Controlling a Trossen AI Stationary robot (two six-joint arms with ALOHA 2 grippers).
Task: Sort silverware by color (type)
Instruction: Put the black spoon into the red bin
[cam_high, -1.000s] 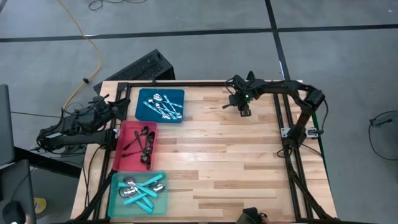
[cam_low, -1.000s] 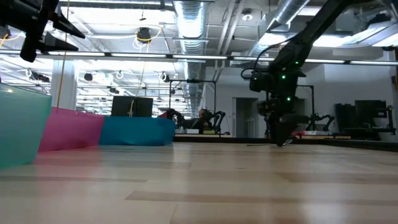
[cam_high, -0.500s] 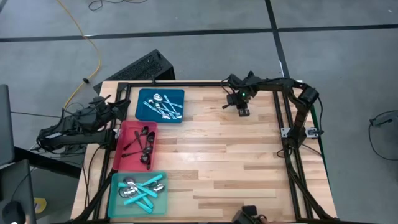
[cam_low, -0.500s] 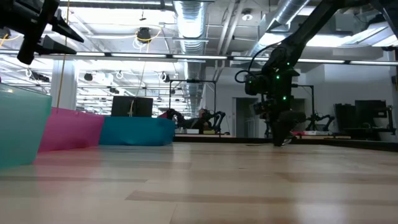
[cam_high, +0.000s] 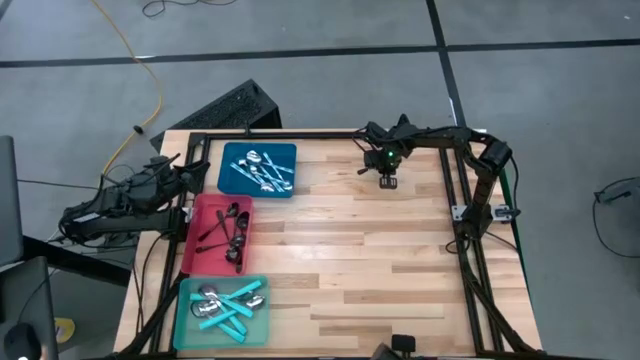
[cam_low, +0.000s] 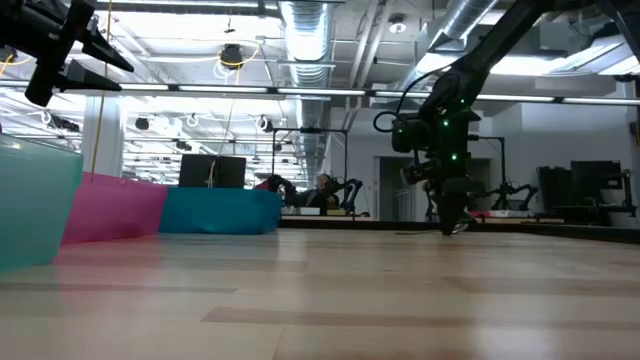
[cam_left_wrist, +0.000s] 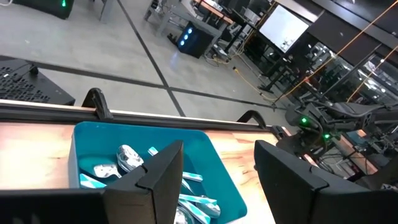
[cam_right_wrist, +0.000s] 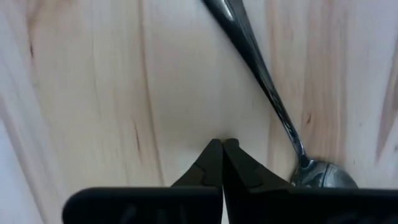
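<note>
Right gripper is clamped shut on nothing; the black spoon lies flat on the table just beside its tips (likely a miss). Left gripper waits open over the blue tray; other spoons are already in trays.

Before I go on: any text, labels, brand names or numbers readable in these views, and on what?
None readable.
Bright wall screen in the room, left wrist view: content too blurred to read.
Blue flat tray, red flat tray, teal flat tray: no markings visible.
</note>
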